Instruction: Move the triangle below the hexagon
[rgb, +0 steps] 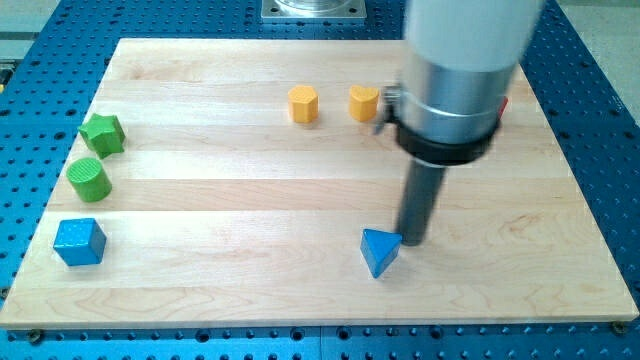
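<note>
Blue triangle (380, 250) touching my tip (412, 241)

Board (250, 200): pale wood, smooth, satin sheen, grain in bands. Blue triangle (379, 250), yellow hexagon (303, 103): matt painted finish. Rod (421, 205): dark, matt. Table (590, 80): blue perforated metal.

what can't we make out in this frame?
- Red block, camera view: only a sliver shows past the arm body; shape unreadable.
- Yellow block, right side partly covered by the arm.
- My tip: contact with the blue triangle unclear.
</note>
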